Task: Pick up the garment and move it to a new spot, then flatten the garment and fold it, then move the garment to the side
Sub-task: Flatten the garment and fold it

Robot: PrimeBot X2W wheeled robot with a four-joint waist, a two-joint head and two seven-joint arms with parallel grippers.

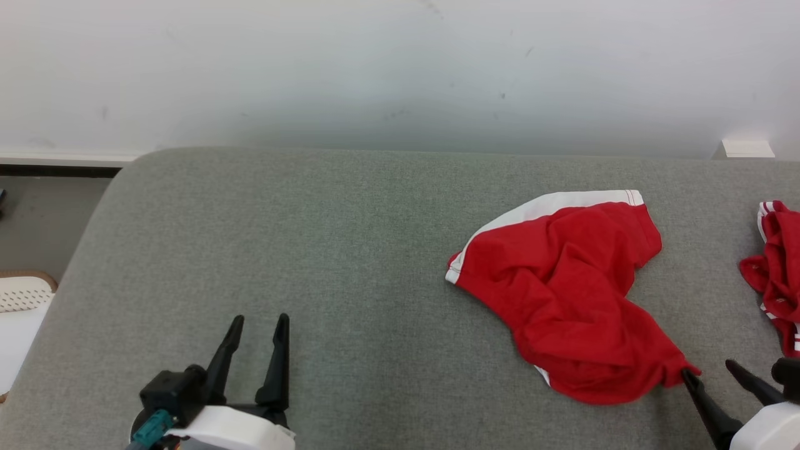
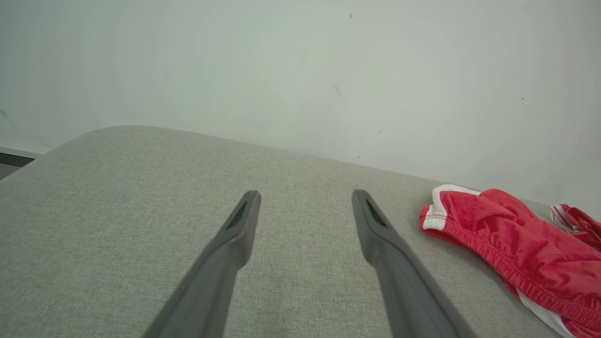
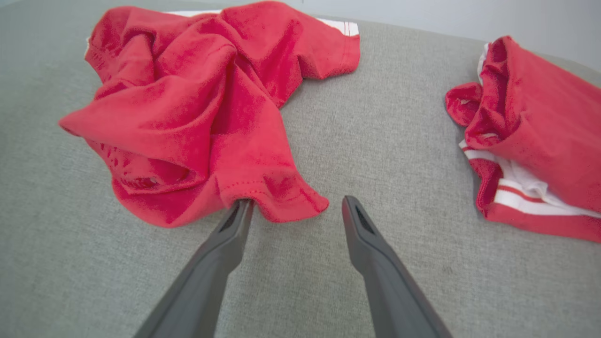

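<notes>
Head view: 2 garments (image 1: 562,294) (image 1: 778,269); L+R grippers (image 1: 260,320) (image 1: 706,369) spread

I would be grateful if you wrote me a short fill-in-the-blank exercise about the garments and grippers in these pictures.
The crumpled garment is red with ____ trim.
On the right gripper the jaws stand ____, with one fingertip at that garment's hem.
The left gripper hangs over the bare ____ cushion.
A second red garment lies to the robot's ____ of the first.
Missing words: white; open; grey; right.
</notes>
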